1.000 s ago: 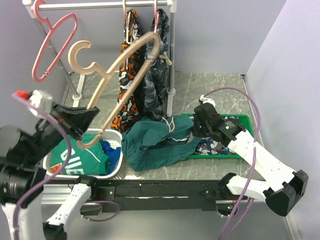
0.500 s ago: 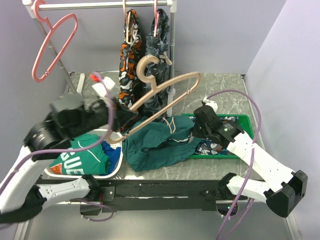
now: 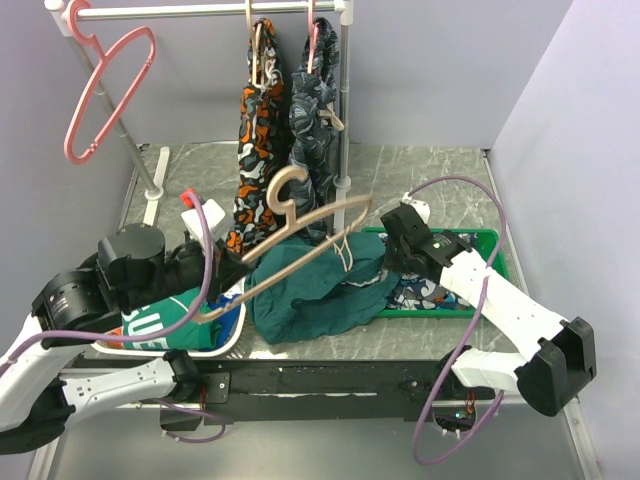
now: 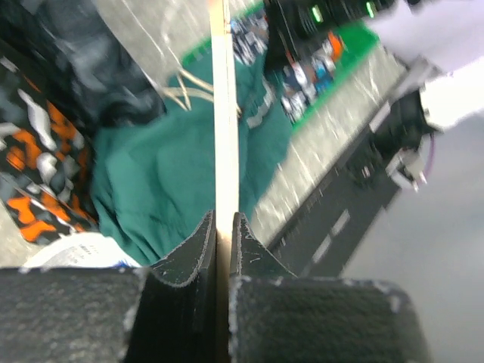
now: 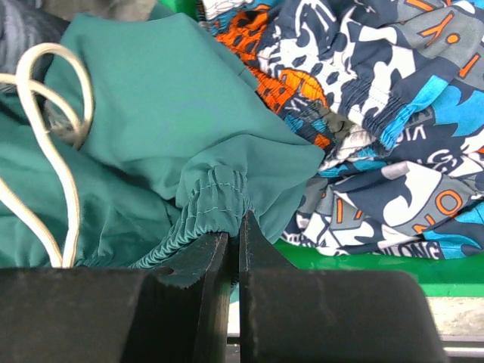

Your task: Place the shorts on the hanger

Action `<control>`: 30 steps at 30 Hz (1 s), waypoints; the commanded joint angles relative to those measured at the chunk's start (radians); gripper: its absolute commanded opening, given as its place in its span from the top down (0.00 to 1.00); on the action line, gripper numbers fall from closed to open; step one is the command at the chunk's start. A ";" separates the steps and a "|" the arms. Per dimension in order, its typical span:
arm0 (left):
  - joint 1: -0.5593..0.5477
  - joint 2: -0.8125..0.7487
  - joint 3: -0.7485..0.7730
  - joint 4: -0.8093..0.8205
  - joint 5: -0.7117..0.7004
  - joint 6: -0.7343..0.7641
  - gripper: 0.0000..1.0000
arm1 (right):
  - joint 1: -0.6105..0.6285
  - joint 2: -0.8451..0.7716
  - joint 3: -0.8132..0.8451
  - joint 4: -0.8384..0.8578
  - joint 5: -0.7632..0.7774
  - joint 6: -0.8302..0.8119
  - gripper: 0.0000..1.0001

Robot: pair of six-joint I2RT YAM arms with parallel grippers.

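The left arm (image 3: 130, 265) has swung down from high at the left and in toward the middle. Its gripper (image 3: 238, 268) is still high above the near-left edge of the shorts (image 3: 310, 300). The hanger (image 3: 330, 210) came with it: its hook has dropped to just in front of the orange camouflage shorts (image 3: 255, 150), and its frame now slants across the teal cloth. The right arm (image 3: 500, 300) has shifted a little, with its elbow drawn inward.

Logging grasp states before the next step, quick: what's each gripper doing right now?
Left gripper: closed, holding the hanger.
Right gripper: closed, holding the shorts by the waistband.
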 commanded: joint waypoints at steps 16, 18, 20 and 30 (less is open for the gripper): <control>-0.009 0.005 -0.101 -0.062 0.160 -0.004 0.99 | -0.028 0.020 0.127 -0.016 -0.016 -0.058 1.00; -0.009 0.016 -0.093 -0.044 0.150 -0.003 0.99 | -0.022 -0.001 0.129 -0.028 -0.027 -0.065 1.00; -0.009 0.028 -0.087 -0.027 0.141 0.005 0.99 | 0.007 -0.017 0.141 -0.054 -0.016 -0.073 1.00; -0.035 0.039 -0.140 0.088 0.134 0.016 0.99 | 0.205 0.044 0.389 -0.195 0.082 -0.043 1.00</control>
